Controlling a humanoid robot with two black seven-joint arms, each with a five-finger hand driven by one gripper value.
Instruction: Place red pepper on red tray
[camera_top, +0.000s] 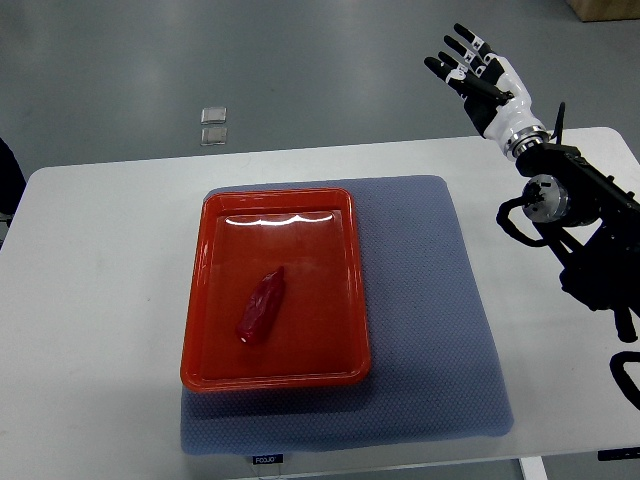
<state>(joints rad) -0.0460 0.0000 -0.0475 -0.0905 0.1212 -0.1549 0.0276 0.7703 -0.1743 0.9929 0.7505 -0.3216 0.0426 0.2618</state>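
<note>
- Red pepper lies inside the red tray — probably light, glossy, slippery; grip its thicker middle.
- Right hand raised well away, fingers spread, empty.

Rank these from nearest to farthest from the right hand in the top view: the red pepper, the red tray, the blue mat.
Measured from the right hand, raised and open beyond the table's far right corner:
1. Blue mat: its far right corner lies closest, below and left of the hand.
2. Red tray: farther left, sitting on the mat.
3. Red pepper: farthest, lying inside the tray's left half.
</note>
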